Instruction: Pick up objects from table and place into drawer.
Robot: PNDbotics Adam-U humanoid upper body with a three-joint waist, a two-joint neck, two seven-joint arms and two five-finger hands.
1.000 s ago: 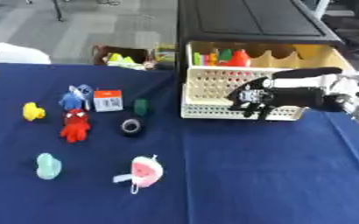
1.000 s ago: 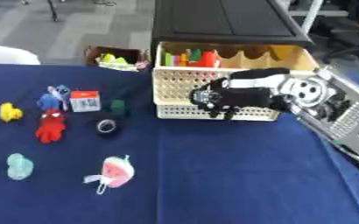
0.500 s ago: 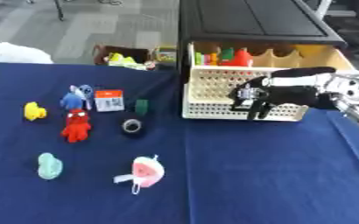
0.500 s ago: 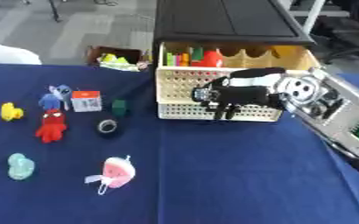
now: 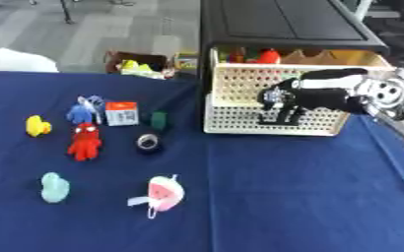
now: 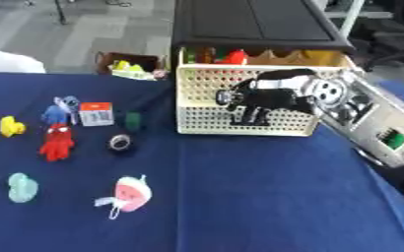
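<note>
Blue counter (image 5: pixel 283 197), right hand (image 5: pixel 279 101) before open drawer (image 5: pixel 240 113), fingers curled downward, empty, toys left of drawer: red octopus (image 5: pixel 84 141), tape roll (image 5: pixel 148 142).

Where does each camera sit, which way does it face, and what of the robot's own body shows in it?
Left eye view: in the head, looking down at the blue table and cream drawer; right hand at the drawer front.
Right eye view: beside it, same aim; shows more of the right arm.
Both share the red toy and roll of tape.
</note>
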